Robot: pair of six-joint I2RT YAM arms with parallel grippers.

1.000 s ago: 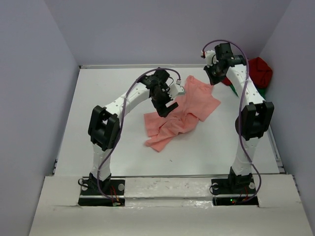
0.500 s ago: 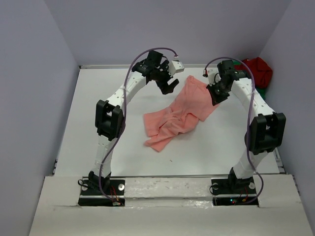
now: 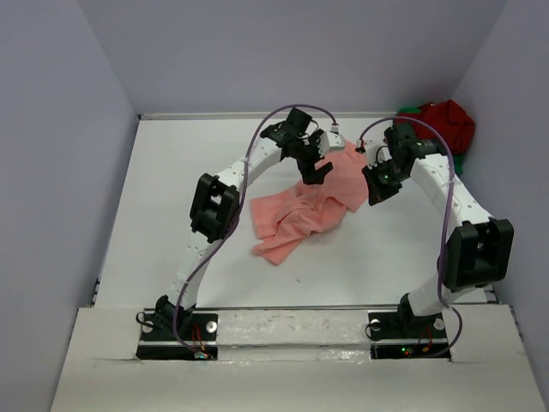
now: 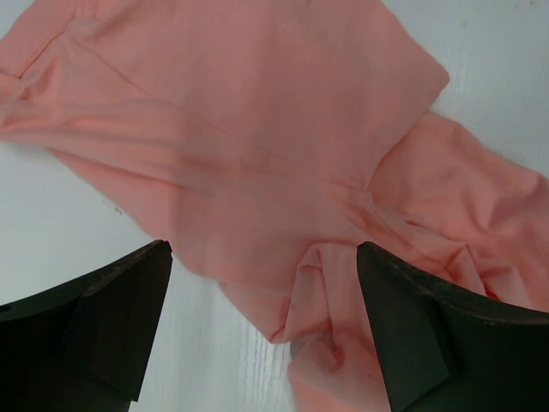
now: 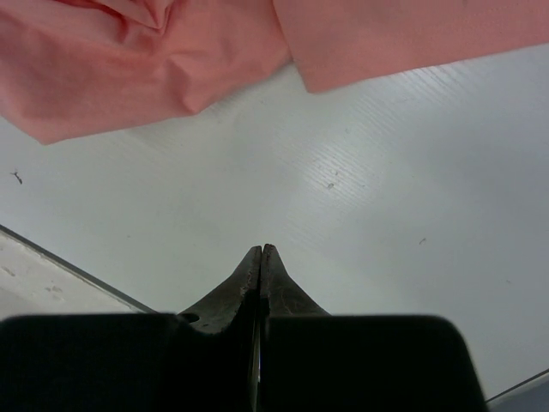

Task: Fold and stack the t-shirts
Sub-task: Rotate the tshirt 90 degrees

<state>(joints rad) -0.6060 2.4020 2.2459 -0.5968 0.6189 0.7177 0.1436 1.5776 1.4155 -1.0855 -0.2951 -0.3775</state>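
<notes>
Left end effector (image 3: 314,170), wide, and right end effector (image 5: 261,251), closed, converged over white table (image 3: 171,215).

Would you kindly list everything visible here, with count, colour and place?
salmon-pink t-shirt: one, salmon pink, crumpled mid-table.
dark red t-shirt: one, dark red, bunched in far right corner.
green t-shirt: one, bright green, peeking from under the red one.
table: one, white.
left arm, right arm: two, white and black, bases at near edge.
left tool: one, black, open over the pink shirt.
right tool: one, black, shut, empty, over bare table.
</notes>
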